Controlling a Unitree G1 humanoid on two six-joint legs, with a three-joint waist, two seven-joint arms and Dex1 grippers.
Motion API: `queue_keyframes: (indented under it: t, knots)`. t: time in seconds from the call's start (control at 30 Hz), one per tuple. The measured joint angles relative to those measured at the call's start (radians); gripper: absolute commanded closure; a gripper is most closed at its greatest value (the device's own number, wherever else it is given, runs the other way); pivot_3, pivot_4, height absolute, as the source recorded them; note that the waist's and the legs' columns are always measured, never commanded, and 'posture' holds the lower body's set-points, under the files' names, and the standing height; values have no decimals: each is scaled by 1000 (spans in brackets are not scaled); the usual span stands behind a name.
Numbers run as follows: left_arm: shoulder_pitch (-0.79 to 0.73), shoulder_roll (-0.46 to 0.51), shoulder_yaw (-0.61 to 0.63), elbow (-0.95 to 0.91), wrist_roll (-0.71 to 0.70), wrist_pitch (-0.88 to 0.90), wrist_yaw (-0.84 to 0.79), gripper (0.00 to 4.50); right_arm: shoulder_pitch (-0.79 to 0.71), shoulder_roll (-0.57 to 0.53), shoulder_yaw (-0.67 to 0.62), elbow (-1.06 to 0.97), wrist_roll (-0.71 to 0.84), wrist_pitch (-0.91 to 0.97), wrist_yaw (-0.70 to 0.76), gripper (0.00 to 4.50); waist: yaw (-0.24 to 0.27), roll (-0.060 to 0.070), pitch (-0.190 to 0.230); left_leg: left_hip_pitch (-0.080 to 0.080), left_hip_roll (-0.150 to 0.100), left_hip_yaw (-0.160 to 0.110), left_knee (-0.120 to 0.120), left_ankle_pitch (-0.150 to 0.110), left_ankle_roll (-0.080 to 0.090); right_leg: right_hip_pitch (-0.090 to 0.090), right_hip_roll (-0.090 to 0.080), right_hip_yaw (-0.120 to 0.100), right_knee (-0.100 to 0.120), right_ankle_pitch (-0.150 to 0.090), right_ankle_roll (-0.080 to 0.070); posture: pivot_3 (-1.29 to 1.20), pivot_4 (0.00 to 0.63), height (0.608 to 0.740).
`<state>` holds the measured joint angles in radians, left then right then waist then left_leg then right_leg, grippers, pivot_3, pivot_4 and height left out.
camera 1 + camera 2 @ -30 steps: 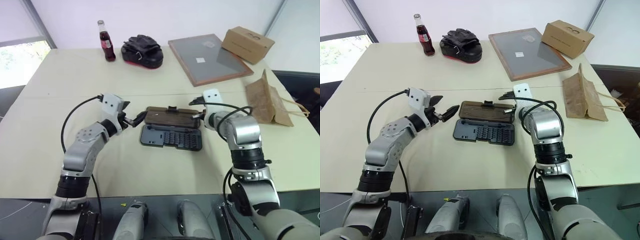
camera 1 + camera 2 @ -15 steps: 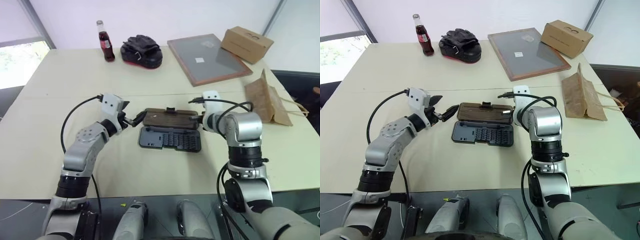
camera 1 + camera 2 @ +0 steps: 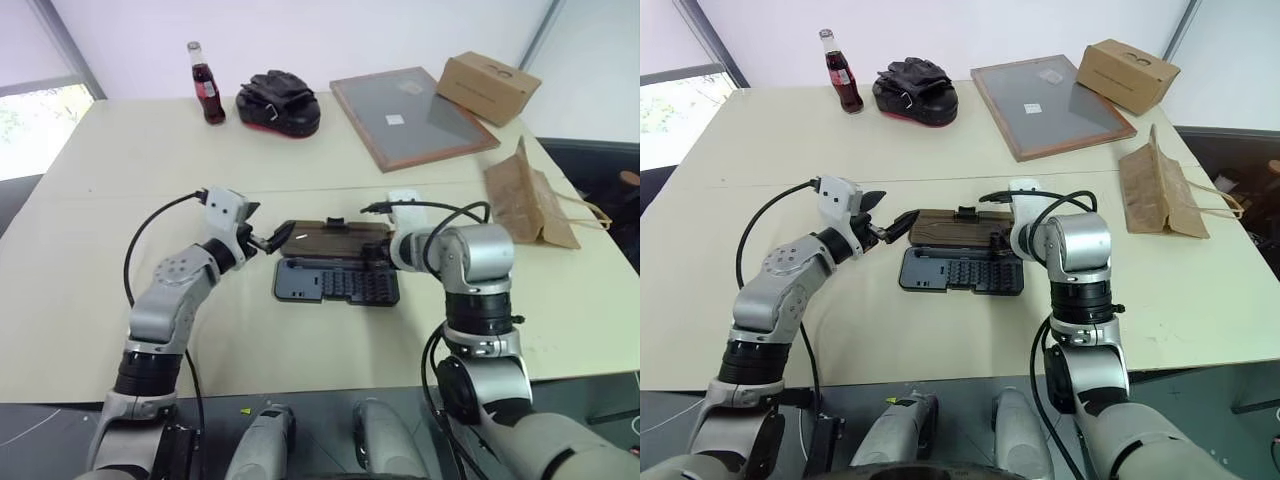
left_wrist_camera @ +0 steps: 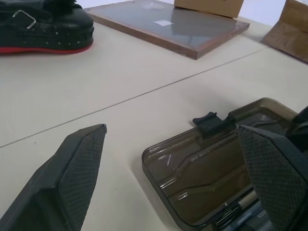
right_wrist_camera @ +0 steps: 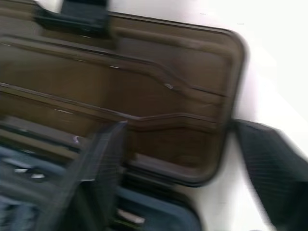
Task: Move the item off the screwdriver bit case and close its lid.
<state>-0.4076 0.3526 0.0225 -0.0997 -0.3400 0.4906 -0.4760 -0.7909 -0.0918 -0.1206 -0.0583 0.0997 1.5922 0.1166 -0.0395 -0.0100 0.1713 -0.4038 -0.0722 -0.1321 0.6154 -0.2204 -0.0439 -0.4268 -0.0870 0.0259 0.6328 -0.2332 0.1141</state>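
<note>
1. The paper bag [image 3: 528,198] is already off the case. It stands propped up on the surface [image 3: 320,330] at the far right, well apart from everything else, so I'd say that half of the task is done.

2. What's left is the lid. The screwdriver bit case [image 3: 337,283] sits open in the middle of the surface, and the lid [image 3: 335,240] is laid back on the far side of it, smoky brown inside face up.

3. The left gripper [image 3: 268,241] hovers just beside the left end of the lid with its fingers spread wide and nothing in them.

4. The right gripper [image 5: 180,168] is also spread wide and empty. It sits over the right end of the lid, and I can't tell whether it's actually touching.

5. My guess for the next move: get a finger under the far edge of the lid and swing it toward the near side over the bit rows, then press down until the little latch tab [image 4: 210,121] catches.

6. View differences: the head views give the whole layout, including the bottle [image 3: 205,88], the black-and-red bundle [image 3: 278,101], the framed board [image 3: 412,114] and the cardboard box [image 3: 489,85] along the far edge. The left wrist view gives a clear look at the latch tab and the lid's moulded inside. The right wrist view shows one finger over the lid's corner and the other off its end, which the head views hide behind the arm.
</note>
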Motion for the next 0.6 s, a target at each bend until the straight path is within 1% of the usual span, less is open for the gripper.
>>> queue_keyframes:
  t: [0.4, 0.5, 0.53, 0.6]
  knots:
    - [0, -10, -1, 0, 4, -4, -3, 0, 4, 2, -31, -5, 3, 1, -40, 48, 4, 0, 0, 0, 0, 0, 0, 0, 0, 0, 0, 0, 0, 0, 0, 0, 150, 740]
    - [0, -11, -2, 0, 5, -5, -4, 0, 4, 2, -60, 6, -4, -15, -60, 840, 5, 0, 0, 0, 0, 0, 0, 0, 0, 0, -1, 0, 0, 0, 0, 0, 150, 740]
    - [0, -11, -2, 0, 5, -5, -4, 0, 4, 1, -68, 9, -9, -18, -66, 1272, 5, 0, 0, 0, 0, 0, 0, 0, 0, 0, -1, 0, 0, 0, 0, 0, 150, 740]
    - [0, -12, -2, 1, 5, -5, -4, 0, 4, -2, -78, 15, -17, -21, -79, 2333, 5, 0, 0, 0, 0, 0, 0, 0, 0, 0, 0, 0, 0, 0, 0, 0, 150, 740]
